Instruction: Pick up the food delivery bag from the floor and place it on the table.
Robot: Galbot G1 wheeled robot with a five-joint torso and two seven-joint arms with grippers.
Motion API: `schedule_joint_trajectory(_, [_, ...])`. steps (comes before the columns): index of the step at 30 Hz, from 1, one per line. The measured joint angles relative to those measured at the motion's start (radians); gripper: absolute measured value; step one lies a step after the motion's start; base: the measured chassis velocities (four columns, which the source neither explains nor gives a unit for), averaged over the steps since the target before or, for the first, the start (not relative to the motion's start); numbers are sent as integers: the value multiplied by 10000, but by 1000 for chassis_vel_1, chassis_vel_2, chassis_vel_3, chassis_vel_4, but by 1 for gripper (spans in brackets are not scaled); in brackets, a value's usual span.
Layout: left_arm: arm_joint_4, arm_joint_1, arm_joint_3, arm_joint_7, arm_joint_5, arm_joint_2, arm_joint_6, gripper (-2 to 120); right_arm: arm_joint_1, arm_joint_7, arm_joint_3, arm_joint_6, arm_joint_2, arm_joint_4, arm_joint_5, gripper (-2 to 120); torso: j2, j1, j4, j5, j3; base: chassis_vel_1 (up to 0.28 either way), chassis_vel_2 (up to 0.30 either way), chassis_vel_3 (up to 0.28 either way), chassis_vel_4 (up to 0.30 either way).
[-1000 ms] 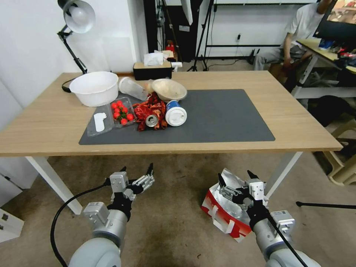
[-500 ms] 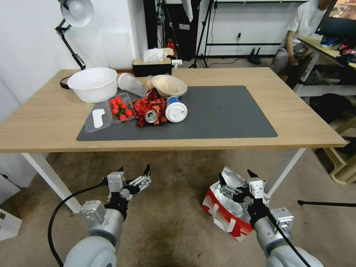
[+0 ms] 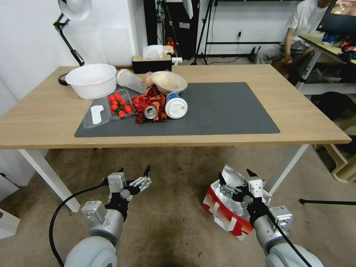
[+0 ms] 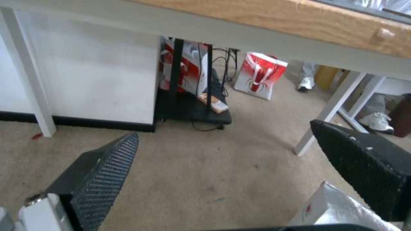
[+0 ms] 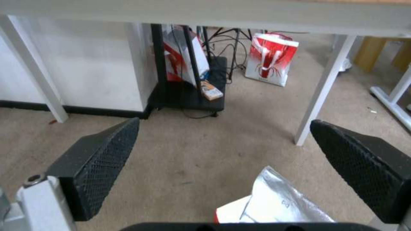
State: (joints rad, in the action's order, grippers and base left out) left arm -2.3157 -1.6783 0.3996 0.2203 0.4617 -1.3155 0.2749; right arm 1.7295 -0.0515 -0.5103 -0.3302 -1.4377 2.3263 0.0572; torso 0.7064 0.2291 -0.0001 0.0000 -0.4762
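The food delivery bag (image 3: pixel 219 208) lies tipped on the floor (image 3: pixel 174 211) under the near edge of the table (image 3: pixel 304 115), showing its red side, white handles and open foil lining. My right gripper (image 3: pixel 236 175) hangs open just above the bag's foil mouth; that foil edge (image 5: pixel 274 199) shows below the right gripper (image 5: pixel 224 122). My left gripper (image 3: pixel 135 170) is open over bare floor, well left of the bag. A corner of the bag (image 4: pixel 334 208) sits beside the right gripper. The dark mat (image 3: pixel 230 107) covers the tabletop's middle.
A white bowl (image 3: pixel 91 79), a box of red fruit (image 3: pixel 119 104), a pile of red crayfish (image 3: pixel 146 103), a can, a cup (image 3: pixel 176 107) and a tissue box crowd the table's left. A white table leg (image 3: pixel 283 172) stands by the bag. Another red-and-white bag (image 5: pixel 274 59) stands far under the table.
The head view has shifted a little, so the table sits slightly differently in the picture. Both grippers and the bag hold the same places relative to one another.
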Motion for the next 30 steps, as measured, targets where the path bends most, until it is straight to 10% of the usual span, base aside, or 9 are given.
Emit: schedule_joint_trajectory(30, [17,-70,-67,-121,-157,-151,34,100,0,-6,-63,-33,56,42,-21,100,-1308,-512,0,0,798,0,0,0,0])
